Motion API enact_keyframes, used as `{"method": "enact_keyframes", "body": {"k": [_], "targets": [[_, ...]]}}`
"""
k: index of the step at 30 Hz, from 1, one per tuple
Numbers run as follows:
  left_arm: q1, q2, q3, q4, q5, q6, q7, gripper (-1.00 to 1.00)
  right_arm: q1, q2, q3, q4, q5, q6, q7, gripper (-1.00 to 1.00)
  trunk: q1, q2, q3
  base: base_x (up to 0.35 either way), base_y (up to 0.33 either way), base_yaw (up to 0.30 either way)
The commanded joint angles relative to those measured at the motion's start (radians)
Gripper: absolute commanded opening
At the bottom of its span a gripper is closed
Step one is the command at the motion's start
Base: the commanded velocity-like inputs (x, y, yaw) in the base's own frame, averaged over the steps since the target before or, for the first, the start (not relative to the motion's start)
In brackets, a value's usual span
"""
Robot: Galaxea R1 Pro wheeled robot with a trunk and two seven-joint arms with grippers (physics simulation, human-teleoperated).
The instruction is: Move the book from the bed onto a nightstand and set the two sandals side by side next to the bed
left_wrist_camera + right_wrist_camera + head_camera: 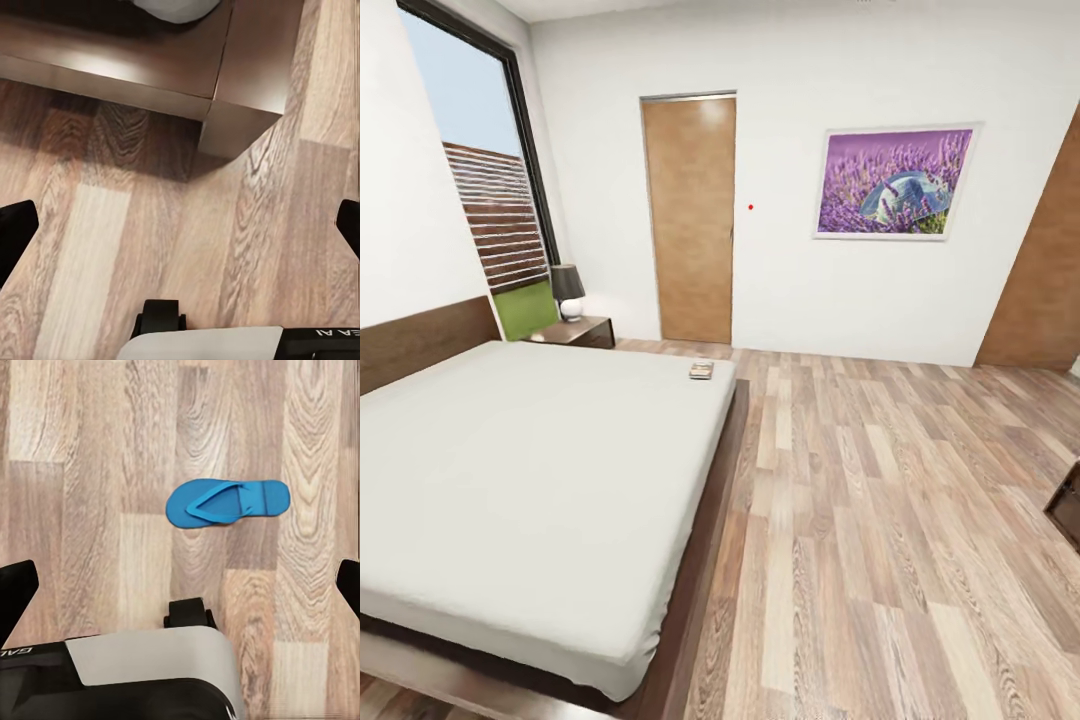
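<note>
Lying on bed [510, 480] – book [702, 370], blue sandal [227, 502] on floor, both grippers spread, empty

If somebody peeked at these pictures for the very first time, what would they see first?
Probably the big low bed with its plain light-grey mattress, filling the left of the head view, with a small beige book lying at its far corner. Next, the purple lavender painting on the white wall beyond. In the right wrist view, one bright blue flip-flop sandal lies alone on the wood-plank floor.

large low bed with plain light-grey mattress [510, 480]: small thin book [702, 370] near far corner | wood-plank floor [90, 472]: one bright blue flat sandal [227, 502]
</note>
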Motion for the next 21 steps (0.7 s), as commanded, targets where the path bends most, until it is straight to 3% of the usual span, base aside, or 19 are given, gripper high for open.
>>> {"method": "enact_keyframes", "body": {"k": [1,21], "targets": [[0.000,0.000,0.000,0.000,0.001,-0.003,0.000,1.00,0.000,0.000,-0.002,0.000,-0.001,-0.002,0.001,1.00,0.000,0.000,-0.001,0.000,0.000,-0.267],[0.000,0.000,0.000,0.000,0.001,-0.003,0.000,1.00,0.000,0.000,-0.002,0.000,-0.002,-0.002,0.001,1.00,0.000,0.000,-0.001,0.000,0.000,-0.267]]}}
